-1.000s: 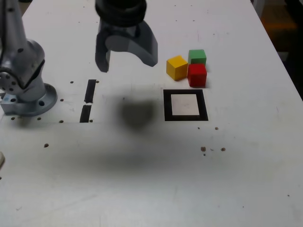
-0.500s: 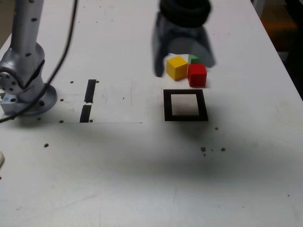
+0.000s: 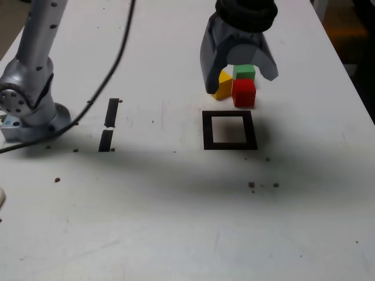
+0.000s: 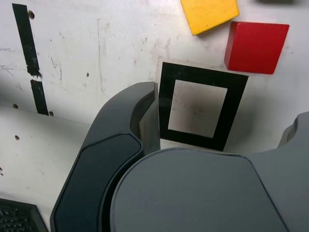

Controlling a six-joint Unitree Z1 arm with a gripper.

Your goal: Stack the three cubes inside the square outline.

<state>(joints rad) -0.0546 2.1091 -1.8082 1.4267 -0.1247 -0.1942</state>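
Three cubes, exterior view's upper right: likely light and stiff.
Red cube point(image 3: 244, 93) sits by yellow cube point(image 3: 223, 88) and green cube point(image 3: 244, 72), above the square outline point(image 3: 208, 130); pinch opposite flat sides, midheight. Gripper point(image 3: 241, 84) spread, empty.

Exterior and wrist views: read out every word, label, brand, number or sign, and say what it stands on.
No readable text in either view.
None on the red cube, yellow cube, green cube or black square outline.
Any markings on the dark keyboard-like object are too small to read.
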